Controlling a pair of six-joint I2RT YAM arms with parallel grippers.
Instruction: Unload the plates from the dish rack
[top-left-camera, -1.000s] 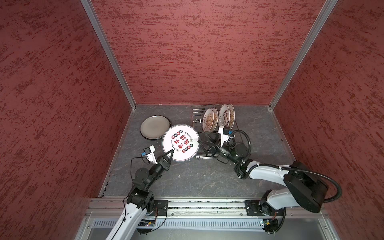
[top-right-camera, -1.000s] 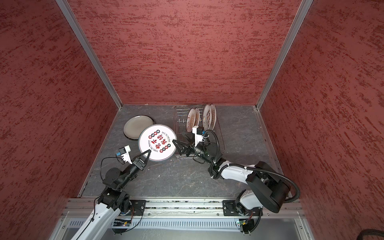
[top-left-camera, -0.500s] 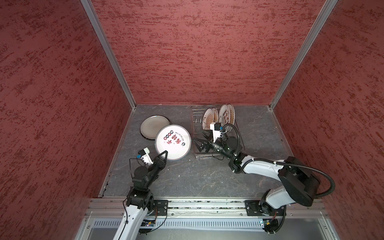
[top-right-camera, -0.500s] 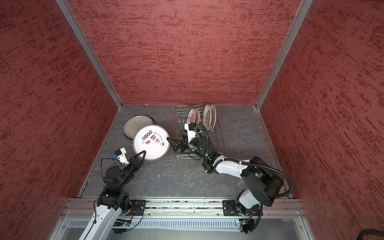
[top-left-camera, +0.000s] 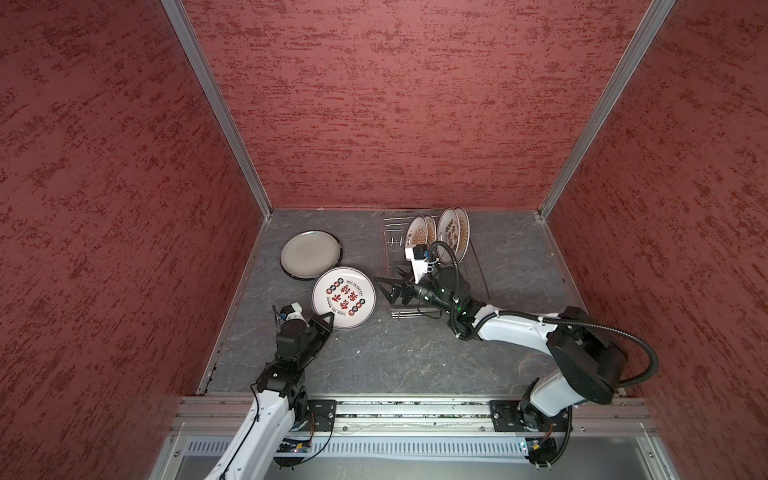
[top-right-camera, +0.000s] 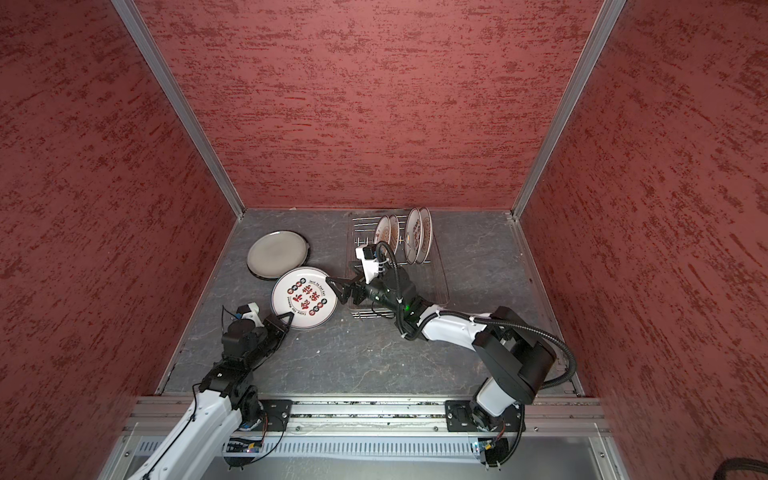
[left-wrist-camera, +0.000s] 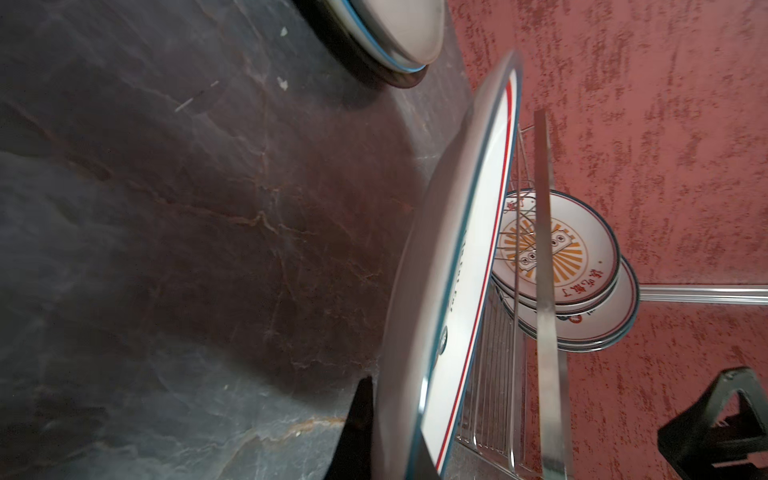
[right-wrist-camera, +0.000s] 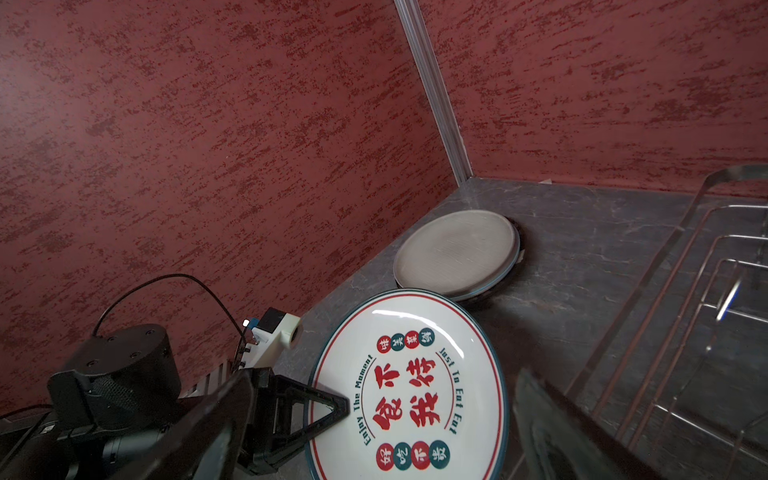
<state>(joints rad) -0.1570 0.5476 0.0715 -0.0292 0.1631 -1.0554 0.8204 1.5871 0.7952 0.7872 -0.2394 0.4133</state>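
Grips the red-character plate (top-left-camera: 344, 297) by its lower-left rim with the left tool (top-left-camera: 329, 319), jaws narrow on the edge, just left of centre in both top views. Holds it tilted clear of the counter (top-left-camera: 415, 357), to judge by the shadow under it in the left wrist view, probably to lay it beside or partly onto the grey plate (top-left-camera: 311, 254) lying flat just up and to the left; overlaps that rim in the picture, but cannot tell whether touching. Takes the rim, presumably, because a shallow plate offers no other purchase. Shows the right tool (top-left-camera: 386, 289) spread wide and empty just right of that plate, over the lower-left corner of the dish rack (top-left-camera: 394, 232). Stores four plates (top-left-camera: 453, 232) upright between prongs at the rack's upper end, so only partway unloaded. Sets everything on a dark, stone-veined counter, boxed on three sides by mottled red walls (top-left-camera: 395, 104) with aluminium corner posts (top-left-camera: 216, 108).
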